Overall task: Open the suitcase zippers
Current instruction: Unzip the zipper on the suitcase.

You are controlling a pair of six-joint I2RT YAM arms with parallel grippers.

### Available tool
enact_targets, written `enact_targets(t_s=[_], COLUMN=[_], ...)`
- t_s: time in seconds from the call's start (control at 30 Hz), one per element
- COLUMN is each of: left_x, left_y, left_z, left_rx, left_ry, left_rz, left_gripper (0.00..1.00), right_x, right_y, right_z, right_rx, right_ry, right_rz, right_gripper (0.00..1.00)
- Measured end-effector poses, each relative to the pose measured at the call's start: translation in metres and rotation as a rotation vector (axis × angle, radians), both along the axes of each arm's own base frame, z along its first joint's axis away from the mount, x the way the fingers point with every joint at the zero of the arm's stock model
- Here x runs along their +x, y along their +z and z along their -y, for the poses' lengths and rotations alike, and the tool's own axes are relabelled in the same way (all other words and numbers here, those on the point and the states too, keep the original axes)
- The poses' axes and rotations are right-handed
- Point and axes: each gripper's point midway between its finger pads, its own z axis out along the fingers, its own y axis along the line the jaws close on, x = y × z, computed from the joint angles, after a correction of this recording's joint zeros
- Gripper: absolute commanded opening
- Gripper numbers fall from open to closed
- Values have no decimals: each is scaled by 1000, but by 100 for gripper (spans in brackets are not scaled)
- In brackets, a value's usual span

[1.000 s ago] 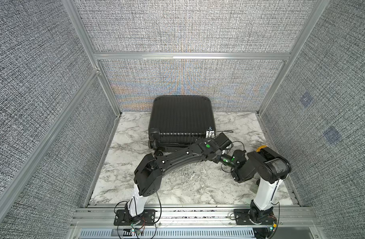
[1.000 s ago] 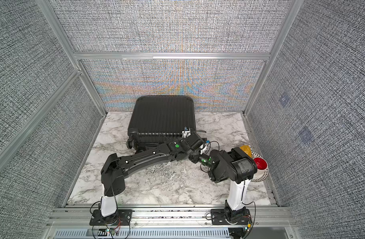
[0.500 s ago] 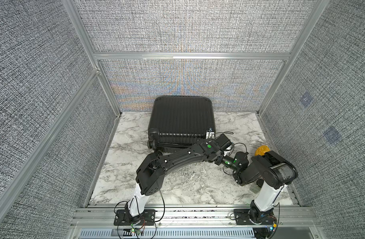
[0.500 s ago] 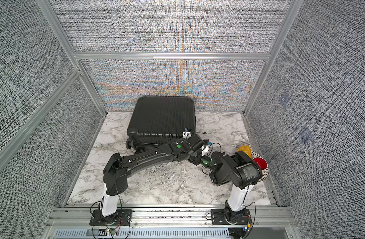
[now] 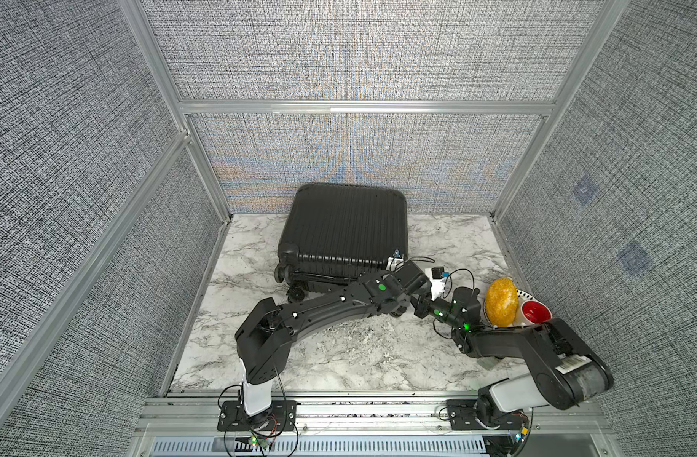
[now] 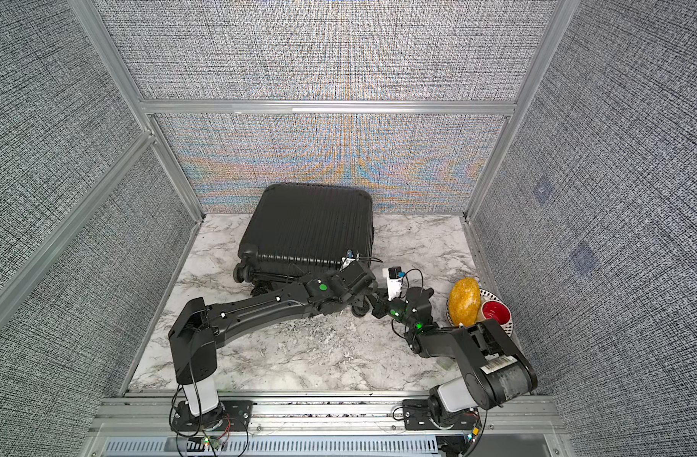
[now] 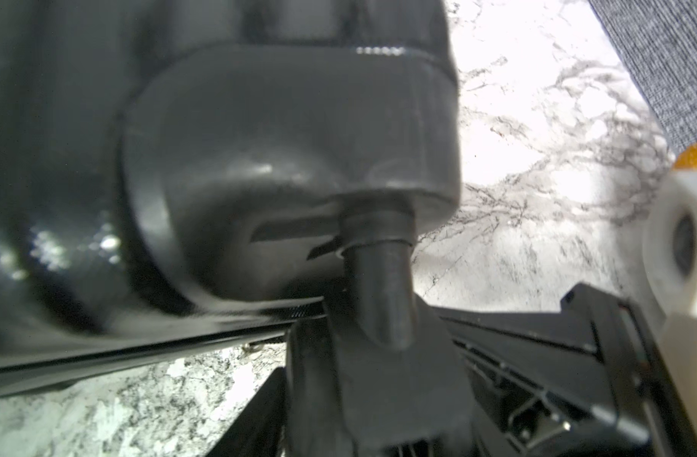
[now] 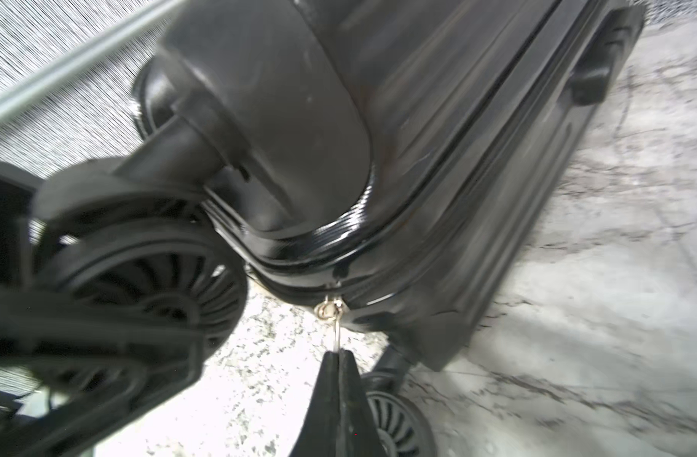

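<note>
Right arm (image 5: pixel 509 348) stretched about as low toward suitcase (image 5: pixel 344 229) as second ago. Right claw (image 8: pixel 340 356) pressed together, pinching zipper pull (image 8: pixel 336 316) at near corner. Left claw (image 7: pixel 370 356) by caster housing (image 7: pixel 291 158); grip unclear. Suitcase flat on desk (image 5: pixel 259 253), against back wall (image 5: pixel 358 158).

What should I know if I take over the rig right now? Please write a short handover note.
Right gripper: shut on the zipper pull at the suitcase corner by the wheels.
Left gripper: at a wheel mount; grip unclear.
Suitcase lies flat at the back of the table.
Done: pull caught.
To do: the zippers look closed; draw them open.
</note>
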Motion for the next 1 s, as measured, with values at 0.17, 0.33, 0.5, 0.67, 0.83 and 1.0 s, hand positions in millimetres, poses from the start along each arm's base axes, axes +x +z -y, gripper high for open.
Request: enact_targets(t_s=[0.17,0.33,0.5,0.67,0.83,1.0], left_x=[-9,-15,-18,-23,-27,-35], left_y=[5,5,5,4,5,5], left_z=[-8,-21,-40,-66,-83,-102], left_rx=[-13,-14,6,20,23,36], left_ry=[-78,-113,-197,-260,-293,-309], left_rz=[7,9,17,16,24,34], left_gripper=[1,0,0,0,0,0], right_x=[1,-1,-2,-1,7,23], right_y=[0,-1,-1,2,5,5], right_z=[5,3,-2,-9,-11,-10], right_rx=[-65,-100,-135,-158,-186,-215], right_ry=[-17,-1,14,35,31,3], right_rz=[17,24,31,37,42,43], right_gripper=[0,0,0,0,0,0])
